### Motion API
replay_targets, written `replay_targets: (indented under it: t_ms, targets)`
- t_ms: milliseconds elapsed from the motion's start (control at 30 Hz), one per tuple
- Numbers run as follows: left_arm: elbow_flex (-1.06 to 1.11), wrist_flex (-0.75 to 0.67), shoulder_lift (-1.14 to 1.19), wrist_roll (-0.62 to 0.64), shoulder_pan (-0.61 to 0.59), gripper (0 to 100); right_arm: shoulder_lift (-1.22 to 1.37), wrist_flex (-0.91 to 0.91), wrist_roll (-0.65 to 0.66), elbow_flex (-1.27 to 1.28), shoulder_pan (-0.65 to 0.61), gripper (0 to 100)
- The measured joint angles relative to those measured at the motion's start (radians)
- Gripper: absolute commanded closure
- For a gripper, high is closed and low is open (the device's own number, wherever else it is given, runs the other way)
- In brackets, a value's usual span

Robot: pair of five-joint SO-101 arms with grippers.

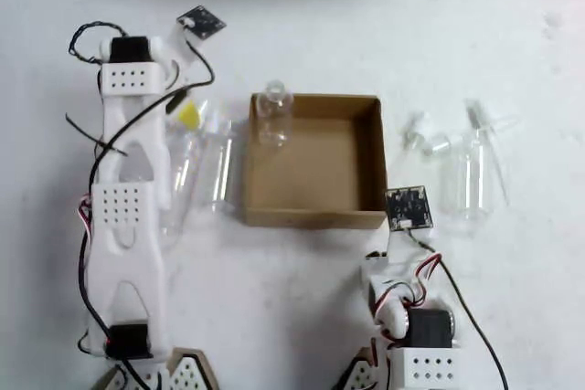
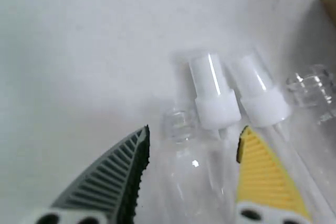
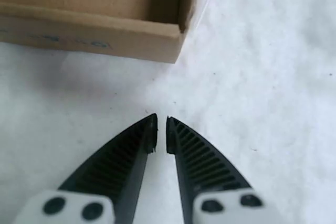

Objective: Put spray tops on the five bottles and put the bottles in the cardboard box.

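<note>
My left gripper point(image 2: 194, 132) is open, its grey and yellow fingers on either side of a clear, capless bottle point(image 2: 181, 166) lying on the table. Two white spray tops point(image 2: 212, 98) lie just past the bottle's neck, and another open bottle point(image 2: 315, 87) is beside them. In the high view this gripper point(image 1: 183, 111) is left of the cardboard box point(image 1: 315, 212), over two lying bottles point(image 1: 206, 171). A clear bottle point(image 1: 272, 111) stands at the box's far left corner. My right gripper point(image 3: 161, 129) is shut on nothing, low over the table near the box's corner point(image 3: 178, 24).
Right of the box lie another clear bottle point(image 1: 466, 180) and loose spray tops point(image 1: 420, 134). The right arm point(image 1: 416, 326) sits near the table's front edge. The left arm point(image 1: 128, 216) stretches along the table's left side, trailing black cables point(image 1: 91, 43).
</note>
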Motion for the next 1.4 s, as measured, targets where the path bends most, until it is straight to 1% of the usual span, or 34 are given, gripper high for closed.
replay_targets:
  t_ms: [467, 600, 900, 1167, 1400]
  targets:
    - [0.0, -0.015, 0.0, 0.002, 0.0, 75, 0.0, 0.0, 0.0, 0.0, 0.0, 98.4]
    - [0.0, -0.051, 0.0, 0.002, 0.0, 75, 0.0, 0.0, 0.0, 0.0, 0.0, 98.4]
    - [0.0, -0.075, 0.002, 0.0, 0.0, 75, 0.0, 0.0, 0.0, 0.0, 0.0, 98.4]
    - [-0.018, -0.107, 0.095, 0.0, -0.002, 75, 0.0, 0.0, 0.0, 0.0, 0.0, 98.4]
    - [-0.02, -0.109, 0.098, 0.0, -0.005, 75, 0.0, 0.0, 0.0, 0.0, 0.0, 98.4]
